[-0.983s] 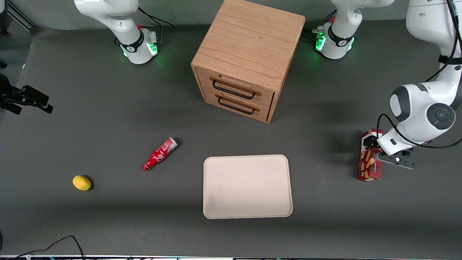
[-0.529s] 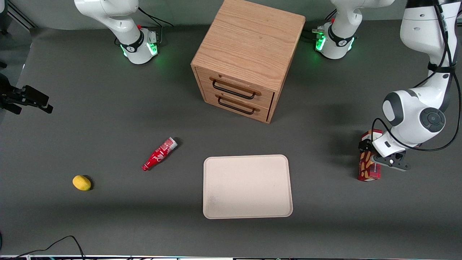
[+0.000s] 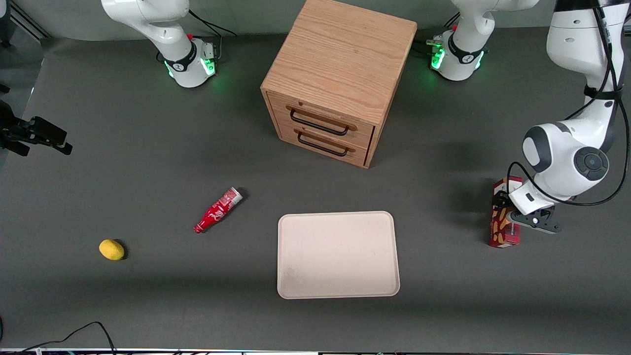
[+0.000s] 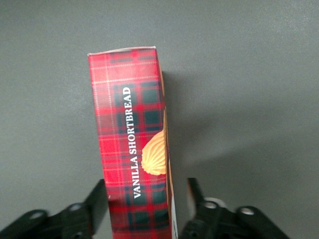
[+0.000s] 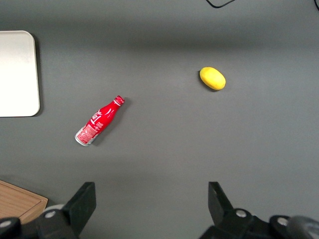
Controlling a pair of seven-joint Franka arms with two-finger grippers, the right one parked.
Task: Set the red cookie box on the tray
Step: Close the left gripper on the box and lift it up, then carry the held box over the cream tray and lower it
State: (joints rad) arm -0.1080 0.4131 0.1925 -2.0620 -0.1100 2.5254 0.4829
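Gripper (image 4: 147,199) of the left arm straddles the red cookie box (image 4: 132,149), one finger (image 4: 97,201) against a long side, the other (image 4: 195,195) just off it, so no firm clamp shows. Box lies on the grey table (image 3: 443,276) toward the working arm's end, well apart from the tray (image 3: 337,255).

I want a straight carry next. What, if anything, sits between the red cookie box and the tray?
Nothing visible does. The claw straddles the red cookie box, and only bare table lies between it and the tray. The wooden drawer cabinet stands farther from the front camera.
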